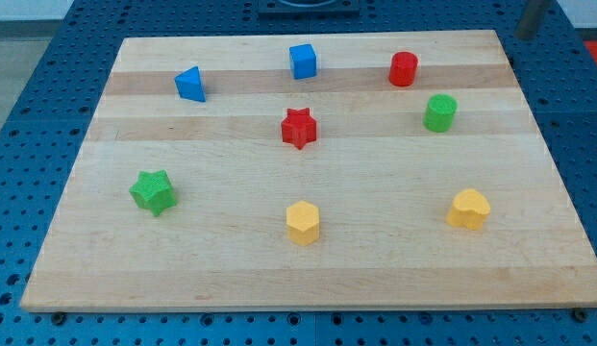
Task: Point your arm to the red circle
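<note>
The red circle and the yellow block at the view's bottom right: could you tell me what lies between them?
In the camera view, the green cylinder lies between the red circle and the yellow block. My tip shows at the top right.

You are looking at a lab bench or robotics test setup: a pale wooden board lies on a blue perforated table with a regular grid of holes (the kind used for bolting down fixtures). Small coloured plastic blocks are spread across the board like test pieces.
</note>
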Available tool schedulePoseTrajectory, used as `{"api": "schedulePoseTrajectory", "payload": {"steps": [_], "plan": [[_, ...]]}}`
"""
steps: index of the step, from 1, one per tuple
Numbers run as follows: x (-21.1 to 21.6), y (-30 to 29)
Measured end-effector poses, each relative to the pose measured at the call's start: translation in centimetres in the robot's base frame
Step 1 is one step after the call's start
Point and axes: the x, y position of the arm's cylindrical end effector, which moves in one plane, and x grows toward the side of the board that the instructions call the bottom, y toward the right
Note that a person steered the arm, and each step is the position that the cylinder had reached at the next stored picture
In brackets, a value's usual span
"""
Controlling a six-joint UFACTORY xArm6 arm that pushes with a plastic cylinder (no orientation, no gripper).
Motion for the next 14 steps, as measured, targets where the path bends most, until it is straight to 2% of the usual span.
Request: {"api": "schedulePoseTrajectory", "payload": {"steps": [1,3,14], "plan": [[0.0,0.0],[-0.3,-7.5],[-1.4,-9.3]]}}
